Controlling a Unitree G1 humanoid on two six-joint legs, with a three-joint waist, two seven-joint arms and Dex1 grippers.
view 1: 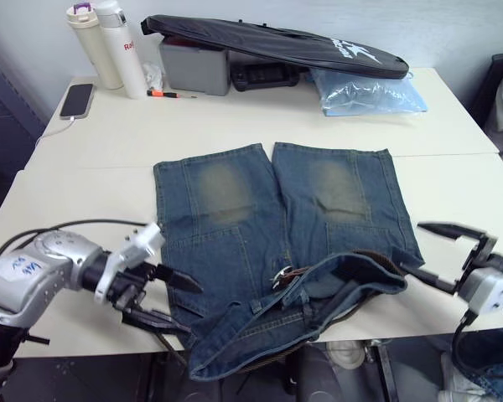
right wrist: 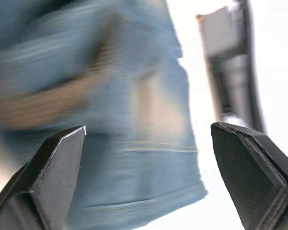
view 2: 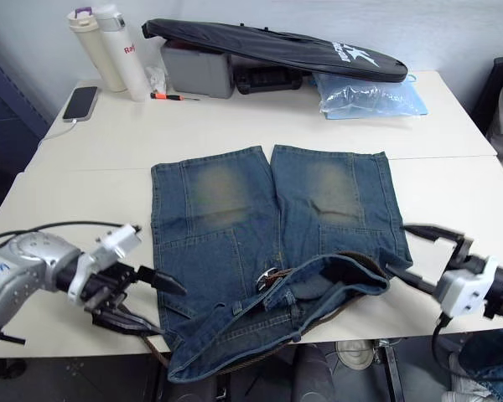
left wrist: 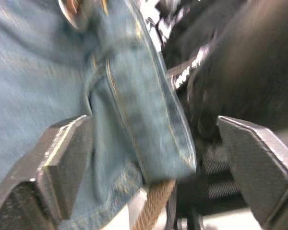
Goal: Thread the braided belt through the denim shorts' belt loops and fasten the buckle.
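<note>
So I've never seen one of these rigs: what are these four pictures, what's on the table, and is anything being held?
It is a two-armed humanoid robot. The two wide pictures come from a stereo camera on its head; the two close ones from cameras on its wrists, looking along the black fingers. On the white table lie denim shorts, waistband bunched at the near edge, with a braided belt and its silver buckle at the waist. The left gripper and right gripper are both open beside the shorts, holding nothing. At the far edge sit two bottles, a phone and a long black bag.
</note>
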